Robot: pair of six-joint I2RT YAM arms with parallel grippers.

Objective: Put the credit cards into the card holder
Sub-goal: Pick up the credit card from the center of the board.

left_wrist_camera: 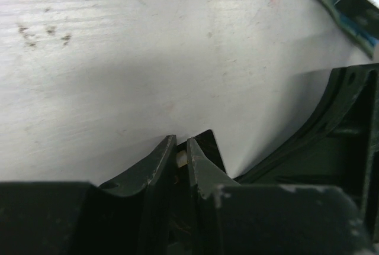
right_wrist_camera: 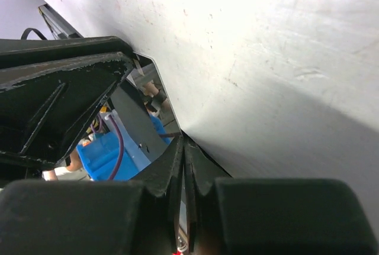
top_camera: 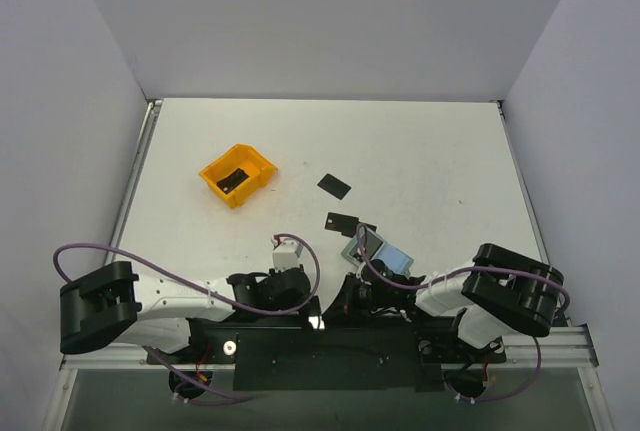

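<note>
The left fingers (left_wrist_camera: 161, 159) are slightly open and the right fingers (right_wrist_camera: 170, 163) are closed, holding nothing. 2 black cards (top_camera: 335, 185) lie on the worktop (top_camera: 430, 161) near the open wallet (top_camera: 378, 248).

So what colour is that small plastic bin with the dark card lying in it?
Orange-yellow; the small plastic bin shows best in the top external view.

Card holder (top_camera: 385, 251) half under purple cable (top_camera: 372, 269), cropped and blurred from left wrist, black piece (top_camera: 232, 180) in orange bin (top_camera: 258, 183) left of it indistinct.
</note>
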